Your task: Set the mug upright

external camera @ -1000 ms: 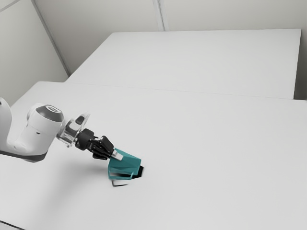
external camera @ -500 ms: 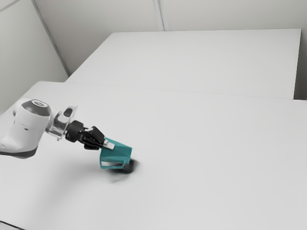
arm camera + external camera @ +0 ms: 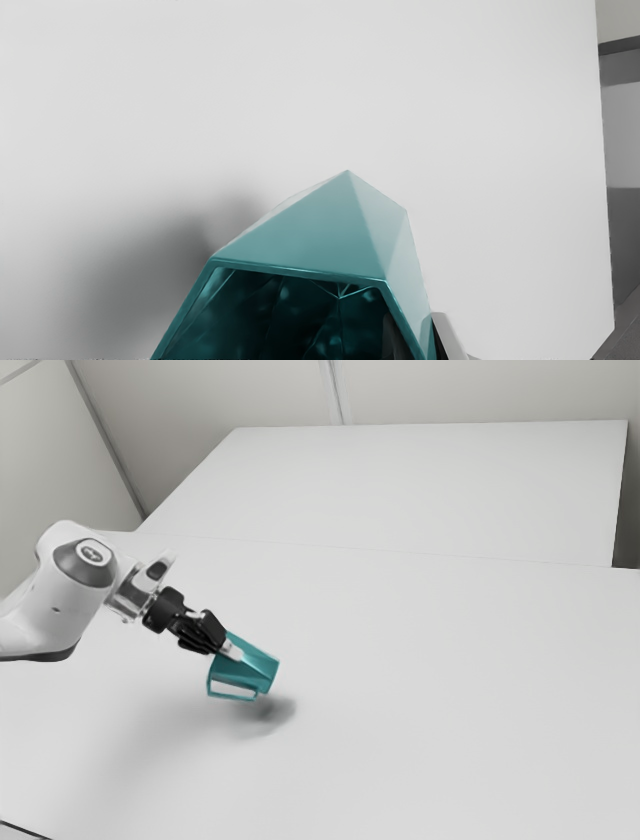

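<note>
Gripper [image 3: 232, 652] clamped on mug [image 3: 256, 664] wall, one finger [image 3: 394, 337] inside the mouth and the other [image 3: 446, 332] outside, seen in wrist view. Mug is held tilted above the table [image 3: 450, 660], around 7 to 8 o'clock from the middle of the exterior view, base toward 4 o'clock, handle [image 3: 232, 694] toward 7 o'clock, not upright. Arm [image 3: 65, 595] comes in from 9 o'clock, gripper meets mug at its 10 o'clock side, shadow [image 3: 268, 714] on the table at mug's 5 o'clock, apart from it.
</note>
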Action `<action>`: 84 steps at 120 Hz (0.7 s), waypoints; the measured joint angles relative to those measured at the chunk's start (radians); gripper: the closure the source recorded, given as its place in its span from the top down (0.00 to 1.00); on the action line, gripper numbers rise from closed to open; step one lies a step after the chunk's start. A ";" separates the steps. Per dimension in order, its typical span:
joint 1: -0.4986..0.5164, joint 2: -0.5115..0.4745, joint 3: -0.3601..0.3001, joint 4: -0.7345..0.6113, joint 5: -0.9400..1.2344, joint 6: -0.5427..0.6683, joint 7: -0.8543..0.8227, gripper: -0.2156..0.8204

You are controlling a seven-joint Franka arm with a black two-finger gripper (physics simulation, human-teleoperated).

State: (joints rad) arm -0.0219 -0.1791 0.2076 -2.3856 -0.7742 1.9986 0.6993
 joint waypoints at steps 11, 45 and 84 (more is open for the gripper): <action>0.000 -0.005 -0.027 0.035 0.087 0.004 -0.046 0.04; 0.000 -0.003 -0.086 0.098 0.275 0.021 -0.175 0.04; 0.000 0.028 -0.151 0.149 0.495 0.073 -0.311 0.04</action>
State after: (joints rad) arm -0.0223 -0.1515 0.0568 -2.2370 -0.2790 2.0719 0.3882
